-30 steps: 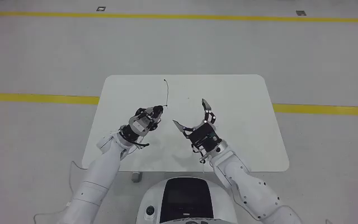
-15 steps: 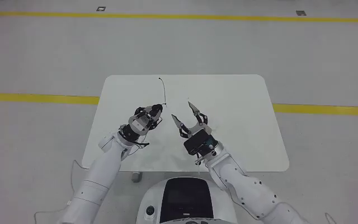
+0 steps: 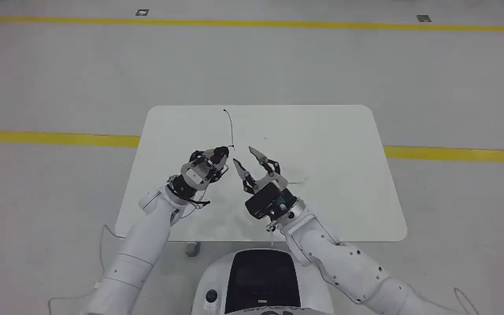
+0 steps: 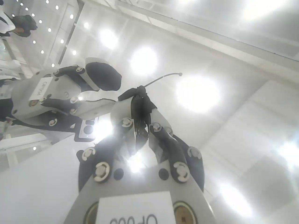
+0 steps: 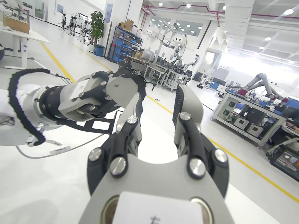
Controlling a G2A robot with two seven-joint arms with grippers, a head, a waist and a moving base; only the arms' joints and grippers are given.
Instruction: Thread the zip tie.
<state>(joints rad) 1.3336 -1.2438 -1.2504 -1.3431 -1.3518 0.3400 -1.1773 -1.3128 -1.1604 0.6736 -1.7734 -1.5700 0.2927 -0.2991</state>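
The right pincer (image 3: 244, 157), jaws apart, has swung across toward the left pincer (image 3: 223, 153) over the last second and narrowed its gap. The threading grasp looks close but is not yet made. The left pincer is clamped on one end of the thin black plastic zip tie (image 3: 228, 126). The tie's free length projects out of it over the white tabletop (image 3: 339, 126), and its gripped end lies just beside the right pincer's nearer fingertip, apart from it.

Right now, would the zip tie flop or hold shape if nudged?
Probably springy, not limp: the zip tie juts unsupported from the left gripper, only slightly bowed. Being so thin, it likely deflects at a light touch.
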